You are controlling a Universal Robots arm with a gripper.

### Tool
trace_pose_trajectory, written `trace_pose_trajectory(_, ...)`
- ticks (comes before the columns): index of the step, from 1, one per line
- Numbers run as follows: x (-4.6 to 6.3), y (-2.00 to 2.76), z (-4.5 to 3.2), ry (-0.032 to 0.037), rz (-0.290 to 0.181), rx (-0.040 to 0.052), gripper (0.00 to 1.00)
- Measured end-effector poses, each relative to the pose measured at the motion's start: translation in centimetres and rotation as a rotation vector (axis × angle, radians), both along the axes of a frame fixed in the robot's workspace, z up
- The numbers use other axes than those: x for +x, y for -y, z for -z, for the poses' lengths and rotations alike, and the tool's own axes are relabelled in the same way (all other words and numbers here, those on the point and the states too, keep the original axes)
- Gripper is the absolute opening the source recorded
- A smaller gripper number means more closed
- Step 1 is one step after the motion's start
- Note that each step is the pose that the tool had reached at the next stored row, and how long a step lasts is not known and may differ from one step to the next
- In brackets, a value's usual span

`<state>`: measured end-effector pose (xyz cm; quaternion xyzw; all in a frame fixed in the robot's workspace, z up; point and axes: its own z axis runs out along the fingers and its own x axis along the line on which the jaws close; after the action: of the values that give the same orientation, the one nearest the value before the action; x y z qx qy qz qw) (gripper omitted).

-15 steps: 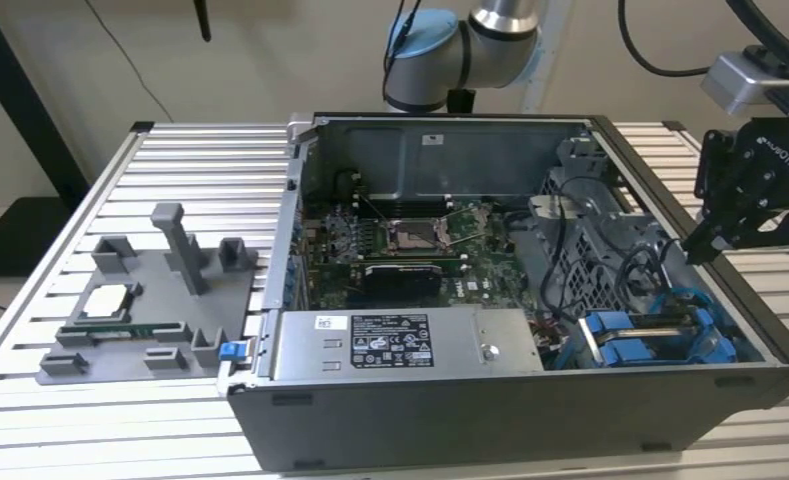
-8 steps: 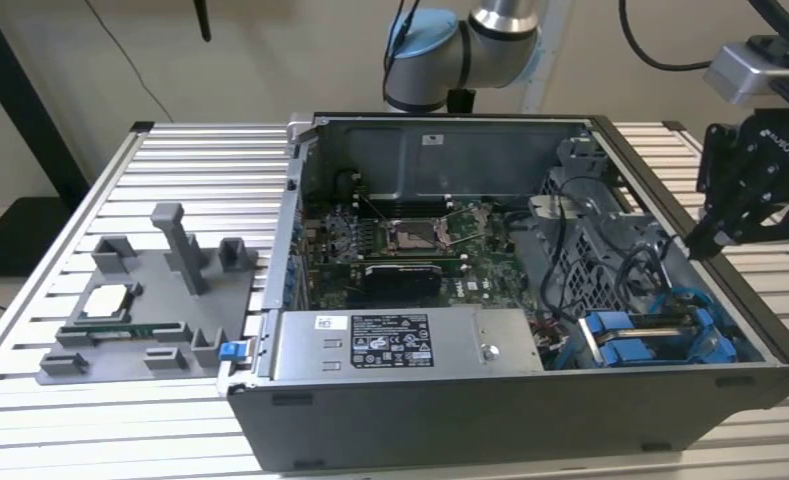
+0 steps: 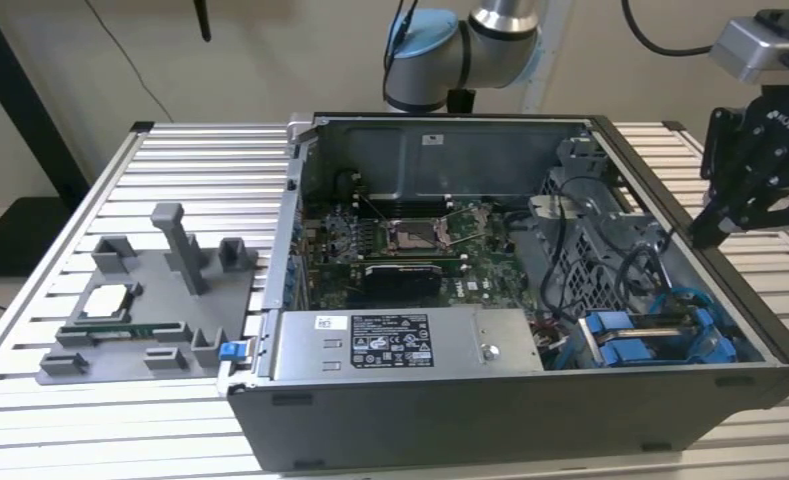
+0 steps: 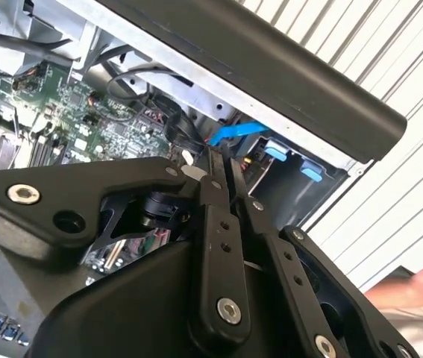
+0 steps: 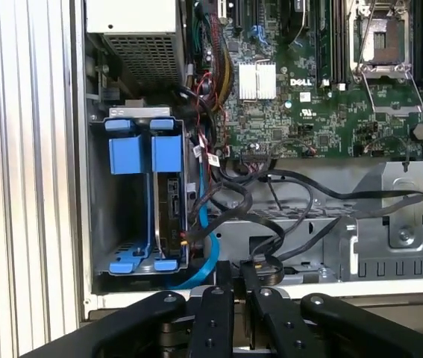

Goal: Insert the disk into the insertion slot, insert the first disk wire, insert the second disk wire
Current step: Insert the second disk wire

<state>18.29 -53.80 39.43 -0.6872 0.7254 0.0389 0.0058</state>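
Currently: gripper (image 3: pixel 705 238) fingers pressed together, holding a black cable, above the computer case (image 3: pixel 501 420) edge on the exterior view's right.
Disk (image 5: pixel 171 212) sits edge-on inside the insertion slot (image 5: pixel 99 224), in its blue carrier (image 5: pixel 165 153). Blue cable (image 5: pixel 205 257) curves just beside the disk's connector end; whether it is plugged in cannot be told.

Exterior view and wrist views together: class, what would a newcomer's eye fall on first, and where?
The open computer case dominates the slatted table, its green motherboard exposed in the middle. Bright blue carrier frames stand out in the insertion slot at the case's near corner on the exterior view's right. The black end effector hangs above that side's rim.
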Motion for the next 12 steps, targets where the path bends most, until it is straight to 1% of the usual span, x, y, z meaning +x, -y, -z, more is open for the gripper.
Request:
trace_pose_trajectory(5, -0.6, 0.0, -0.75, 0.0, 0.0, 0.0001, 0.0)
trace_pose_trajectory(12, -1.8, 0.04, -1.17, 0.0004, 0.0, 0.0014, 0.0)
